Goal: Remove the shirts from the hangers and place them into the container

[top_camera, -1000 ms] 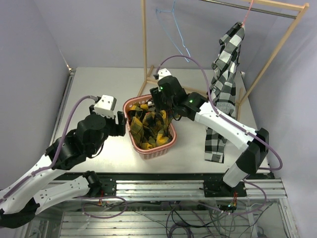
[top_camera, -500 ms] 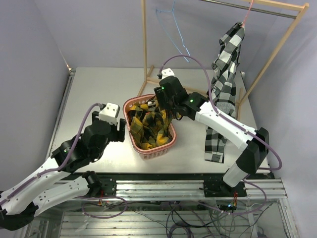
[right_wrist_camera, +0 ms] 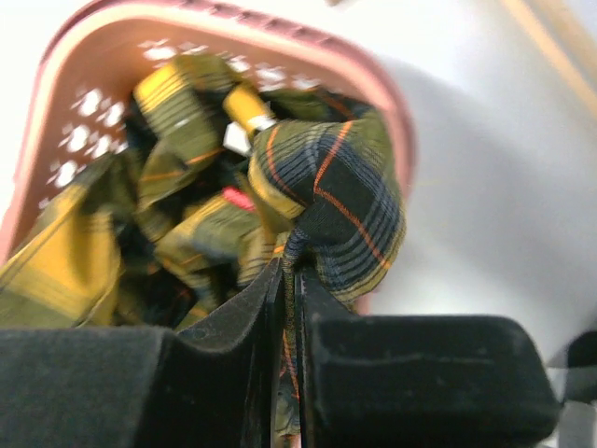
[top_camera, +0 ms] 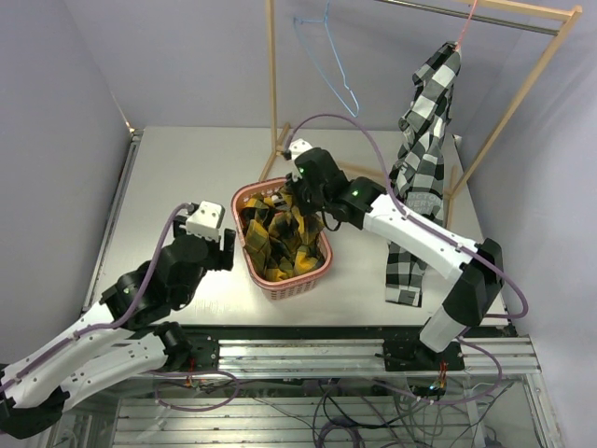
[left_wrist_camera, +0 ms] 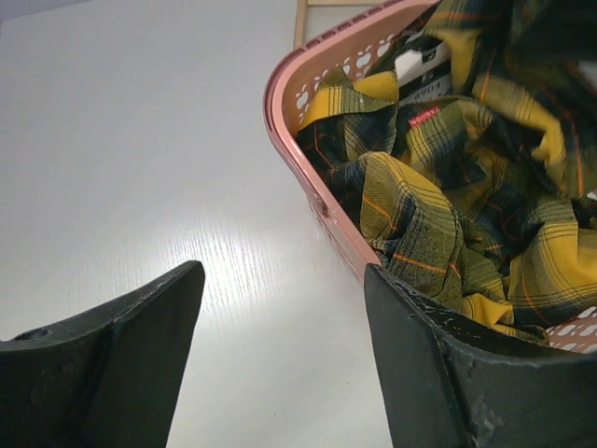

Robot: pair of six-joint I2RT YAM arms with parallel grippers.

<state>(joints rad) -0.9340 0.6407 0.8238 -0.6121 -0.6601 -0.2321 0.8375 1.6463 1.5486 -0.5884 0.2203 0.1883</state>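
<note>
While the right end effector (right_wrist_camera: 285, 271) is clenching a fold of the soft, yellow-and-dark plaid button-up shirt (right_wrist_camera: 331, 187), the garment is lying crumpled inside the salmon-pink perforated plastic basket (left_wrist_camera: 291, 93). Being light and limp, it is likely sagging and bunching, so pinching a thick fold is looking wisest. The left end effector (left_wrist_camera: 283, 275) is hovering released beside the basket.

The pale surface (top_camera: 177, 168) carries the pink basket (top_camera: 284, 283), the wooden rack (top_camera: 273, 93), and the checked shirt's (top_camera: 420, 159) trailing hem.
</note>
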